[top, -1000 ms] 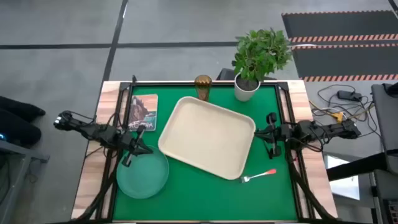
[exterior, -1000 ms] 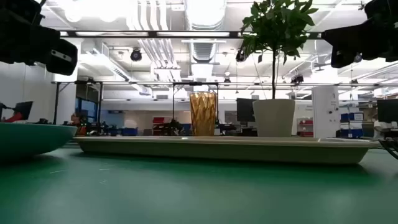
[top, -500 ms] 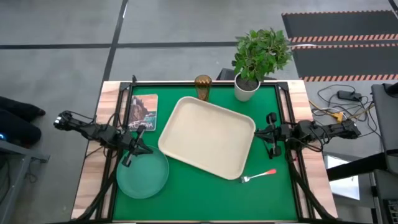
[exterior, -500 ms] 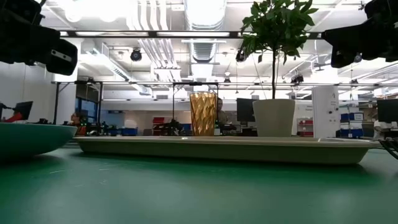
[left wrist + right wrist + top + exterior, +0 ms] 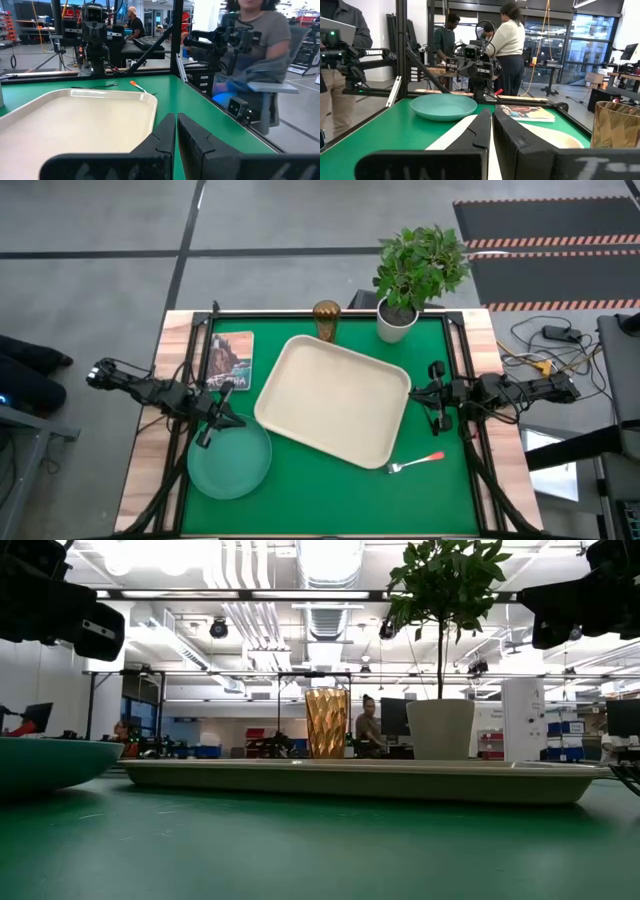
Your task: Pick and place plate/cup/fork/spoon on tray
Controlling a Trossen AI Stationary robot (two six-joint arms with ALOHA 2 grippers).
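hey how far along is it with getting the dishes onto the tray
Nothing is done: the tray holds nothing. Nothing is in hand; the left tool and right tool are shut, empty. Left to move: the plate, cup and fork. No spoon is visible.

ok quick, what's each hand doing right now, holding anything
Left hand: shut, holding nothing, above the far edge of the plate.
Right hand: shut, holding nothing, just off the right side of the tray.
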